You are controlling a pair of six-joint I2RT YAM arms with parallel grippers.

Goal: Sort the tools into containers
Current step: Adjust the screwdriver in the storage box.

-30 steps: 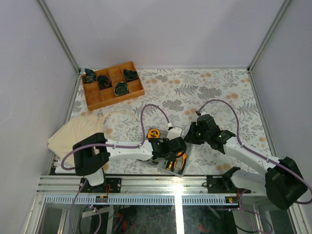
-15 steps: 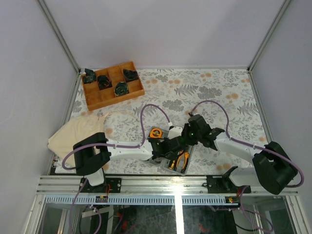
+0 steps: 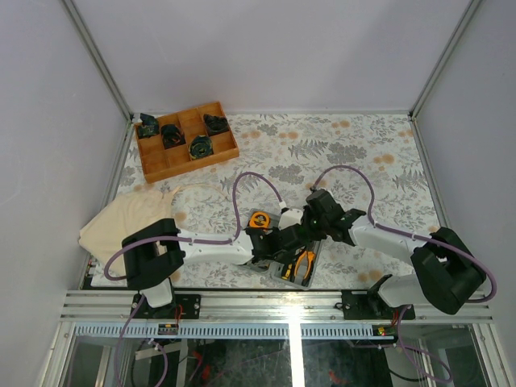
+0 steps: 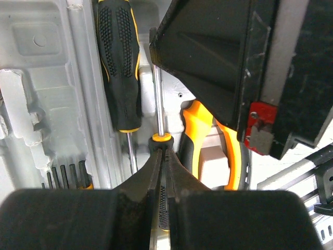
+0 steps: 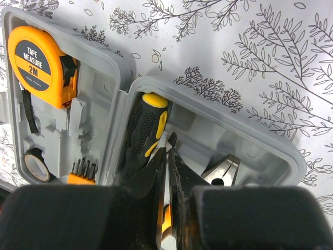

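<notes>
The grey case (image 3: pixel 272 278) lies open at the table's near edge. It also shows in the right wrist view (image 5: pixel 270 140). Its left half holds the orange tape measure (image 5: pixel 40 61), a small black ring (image 5: pixel 34 164) and a row of bits (image 5: pixel 83 170). Its right half holds a black-and-yellow screwdriver (image 5: pixel 144 127) and the orange-handled pliers (image 4: pixel 207 138). My left gripper (image 4: pixel 164 151) is shut on the handle of a second screwdriver (image 4: pixel 157 99) above the case. My right gripper (image 5: pixel 167 152) is shut on that screwdriver's shaft near its tip.
A brown wooden divided tray (image 3: pixel 187 141) with black parts stands at the back left. A beige cloth (image 3: pixel 129 219) lies at the left, near the left arm. Both arms' purple cables loop over the table's middle.
My right arm has swung left and down over the case, and its gripper now meets the screwdriver's shaft. My left gripper has stayed over the case with the screwdriver in it.
</notes>
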